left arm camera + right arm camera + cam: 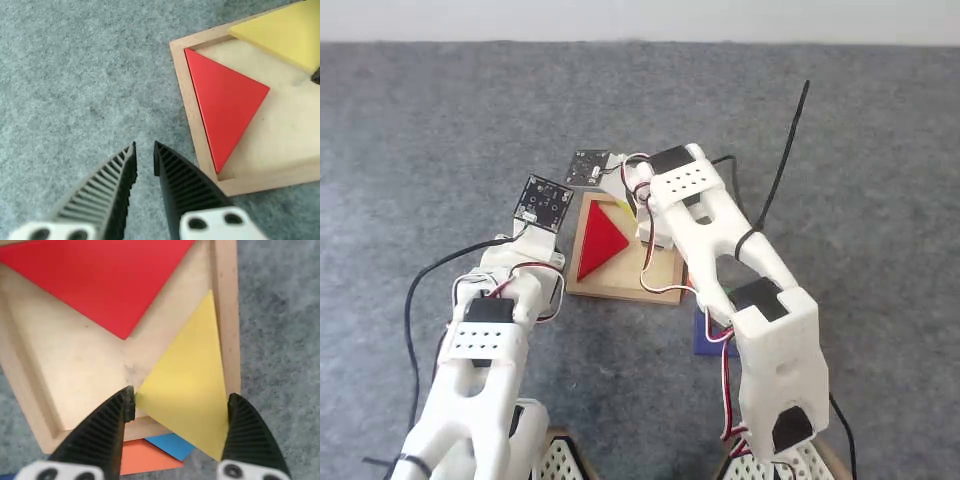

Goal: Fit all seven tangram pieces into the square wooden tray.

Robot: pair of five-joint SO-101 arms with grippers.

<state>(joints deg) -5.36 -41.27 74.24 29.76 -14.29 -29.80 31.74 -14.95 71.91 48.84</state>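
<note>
**Two pincers at a wooden tray, one triangle seated and one gripped**

High view: the square wooden tray (620, 292) sits at the centre of the frame on a grey, felt-like worktop (440, 120). My left arm comes up from the lower left and my right arm from the lower right. The right arm crosses over the tray's right half.

A red triangle (600, 242) lies flat inside the tray, its long edge against the tray's left wall. A dark blue piece (705, 338) lies on the worktop under my right arm, just right of centre and below the tray.

Left wrist view: my left pincer (145, 150) hangs over bare worktop just beside the tray's outer rim (184, 100). Its tips are nearly pressed together, with a thin gap and nothing between them. The red triangle (225, 100) is seated in the near corner.

Right wrist view: my right pincer (181, 402) is spread wide around a yellow triangle (185, 390), one tip at each side. It appears to be pinching the piece, though I cannot be sure of contact. The yellow triangle overlaps the tray's rim (225, 315). Its point is well clear of the tip of the red triangle (100, 280). Just outside the rim lie an orange piece (150, 457) and a blue piece (172, 444).
</note>
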